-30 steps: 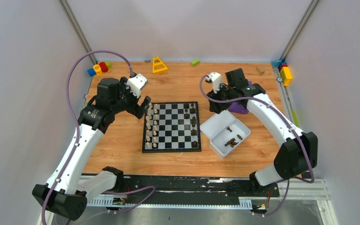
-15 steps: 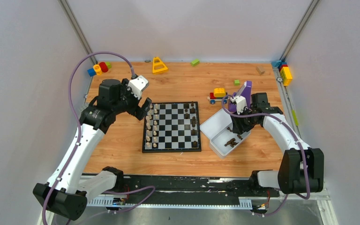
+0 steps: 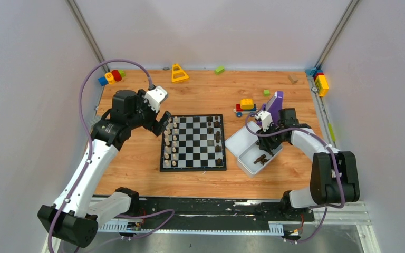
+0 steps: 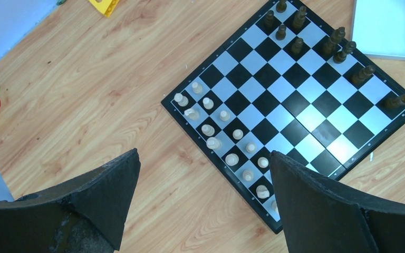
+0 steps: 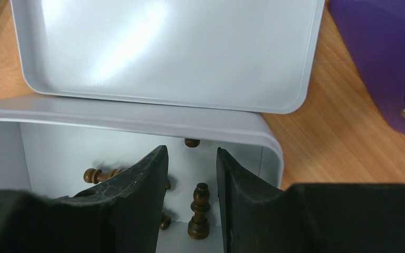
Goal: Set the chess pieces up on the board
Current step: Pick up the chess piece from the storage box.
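Wooden tabletop [image 3: 200, 92] carries the black-and-grey checked chessboard [image 3: 195, 145] at centre, with a white rectangular tray [image 3: 241, 164] just to its right. Over the board's left edge the left gripper [image 4: 203, 155] hangs spread wide. The right gripper [image 5: 191, 149] is over the tray, its jaws narrowly apart and empty. Cream chessmen [image 3: 170, 142] fill the board's left columns and dark brown chessmen [image 3: 217, 137] stand on its right, with more lying in the tray.

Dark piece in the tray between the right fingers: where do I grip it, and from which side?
Grip the dark piece at its slim stem, between head and base, coming down from above. It seems to lie lengthwise in the gap between the right fingers, so they close across its narrow width; the white tray has walls blocking a sideways approach.
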`<state>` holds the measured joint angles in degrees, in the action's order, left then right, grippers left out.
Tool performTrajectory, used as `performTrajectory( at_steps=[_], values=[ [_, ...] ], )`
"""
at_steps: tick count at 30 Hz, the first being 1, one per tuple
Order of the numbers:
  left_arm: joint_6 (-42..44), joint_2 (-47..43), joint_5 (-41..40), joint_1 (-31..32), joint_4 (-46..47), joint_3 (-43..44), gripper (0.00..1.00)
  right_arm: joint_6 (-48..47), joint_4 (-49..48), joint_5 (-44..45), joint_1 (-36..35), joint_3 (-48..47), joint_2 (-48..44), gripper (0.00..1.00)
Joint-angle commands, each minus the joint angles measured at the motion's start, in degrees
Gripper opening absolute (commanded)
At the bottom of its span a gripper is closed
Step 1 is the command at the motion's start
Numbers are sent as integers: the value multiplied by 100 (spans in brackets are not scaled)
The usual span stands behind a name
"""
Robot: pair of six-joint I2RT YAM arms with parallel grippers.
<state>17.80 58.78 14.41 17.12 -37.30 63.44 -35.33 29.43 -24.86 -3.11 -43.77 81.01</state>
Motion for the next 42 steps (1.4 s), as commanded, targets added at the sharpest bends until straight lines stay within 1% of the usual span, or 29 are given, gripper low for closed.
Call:
performTrajectory(
  at_steps=[1,5,6,8,10,16,19,22,23,26,29,34,37,40,41,42],
  values=[
    [127,-7,-52,-45,241,33,100,-327,-542,-256,21,80,156,40],
    [127,6,-68,-43,241,29,100,-352,-631,-338,21,130,223,39],
    [134,13,-337,-47,241,28,100,-359,-645,-335,18,132,245,39],
    [131,12,-118,-43,241,29,100,-377,-704,-342,15,151,270,38],
    [135,17,-92,-44,241,29,100,-378,-916,-352,12,179,287,38],
    [127,40,-87,-45,235,52,100,-361,-930,-335,-52,150,451,37],
    [127,49,-81,-43,235,47,100,-353,-939,-347,-76,117,539,32],
    [127,58,-79,-45,240,42,100,-359,-910,-340,-93,94,558,23],
    [127,61,-79,-43,236,45,100,-495,-851,-317,-88,70,544,20],
    [127,56,-56,-43,232,51,100,-484,-534,-231,-93,-45,366,8],
    [142,54,28,-43,204,53,100,-654,32,-222,-87,-244,-30,2],
    [277,43,446,-48,134,33,100,-910,1594,-580,-148,-890,-482,0],
    [347,32,890,-43,123,14,100,-863,2379,-824,-405,-1300,-619,0],
    [340,-9,1445,-43,258,-61,100,-587,2720,-1151,-839,-1706,-810,1],
    [304,-25,1847,-43,419,-126,99,-460,2732,-1360,-981,-1858,-860,1],
    [180,-34,2075,-43,532,-172,99,-339,2723,-1576,-1144,-1993,-889,2]
  ],
)
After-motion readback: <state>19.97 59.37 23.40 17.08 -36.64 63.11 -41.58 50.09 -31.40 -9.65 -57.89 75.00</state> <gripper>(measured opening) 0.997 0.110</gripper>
